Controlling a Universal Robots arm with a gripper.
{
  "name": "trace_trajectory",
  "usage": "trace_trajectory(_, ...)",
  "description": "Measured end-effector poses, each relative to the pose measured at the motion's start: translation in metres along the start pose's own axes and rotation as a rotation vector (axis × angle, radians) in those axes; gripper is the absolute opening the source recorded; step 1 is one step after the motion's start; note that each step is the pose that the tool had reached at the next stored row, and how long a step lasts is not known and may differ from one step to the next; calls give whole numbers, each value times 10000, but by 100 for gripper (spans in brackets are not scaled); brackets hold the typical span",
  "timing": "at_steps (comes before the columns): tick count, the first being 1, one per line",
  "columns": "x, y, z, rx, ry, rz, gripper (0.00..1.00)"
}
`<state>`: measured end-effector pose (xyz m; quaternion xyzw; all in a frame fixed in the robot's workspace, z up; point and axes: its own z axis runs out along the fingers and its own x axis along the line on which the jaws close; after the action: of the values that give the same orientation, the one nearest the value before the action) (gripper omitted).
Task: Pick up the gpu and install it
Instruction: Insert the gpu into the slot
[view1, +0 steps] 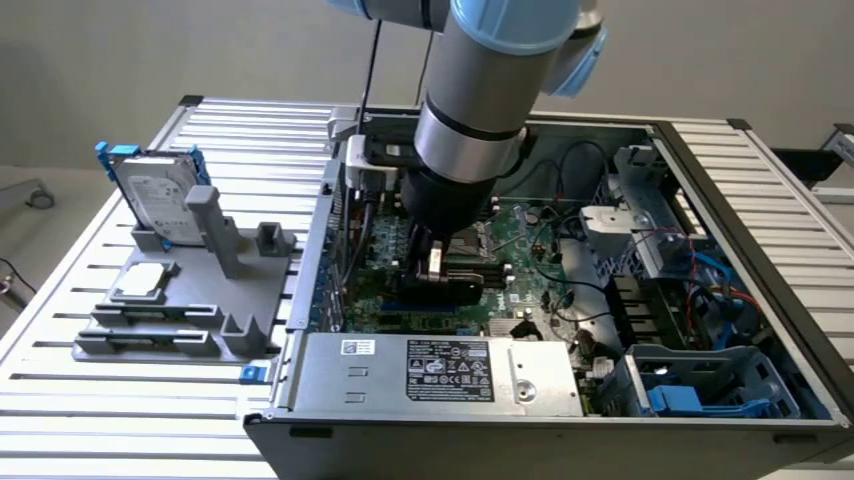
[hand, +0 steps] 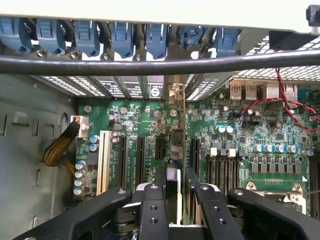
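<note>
Step in hand, as I'm reading it: install, not pickup. The black two-finger gripper (hand: 176, 172) on the UR arm is reaching down inside the open grey metal PC case (view1: 747, 180) and is clamping the gpu (hand: 178, 142), a thin green-board expansion card w/ black rounded cooler shroud and silver end bracket. In the wrist view the gpu is showing edge-on between the fingers (hand: 160, 181), standing upright over the green motherboard (hand: 150, 125) among the long black expansion slots (hand: 141, 155), bracket end pointing toward the rear wall w/ its row of blue plastic clips (hand: 122, 37). Can't tell if the card edge is touching a slot yet.

Seating, imo, is calling for the card edge staying in line w/ one slot and the bracket meeting its rear opening; the thick black cable (hand: 75, 65) crossing near the clips is looking like a snag risk.

Surface: the case is sitting on a slatted aluminium table (view1: 240, 130). Toward the exterior view's left, a grey plastic fixture (view1: 160, 320) is carrying a silver hard drive w/ blue frame (view1: 154, 195) and a small square silver processor chip (view1: 144, 282), both well apart from the gripper. Room: plain pale wall (view1: 160, 50) behind.
</note>
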<state>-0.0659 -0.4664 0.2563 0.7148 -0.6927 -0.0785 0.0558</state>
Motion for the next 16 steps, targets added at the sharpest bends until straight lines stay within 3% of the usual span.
trace_trajectory(8, 7, -14, -2, -26, -15, -1, 27)
trace_trajectory(16, 10, -16, 4, -167, -23, 1, 27)
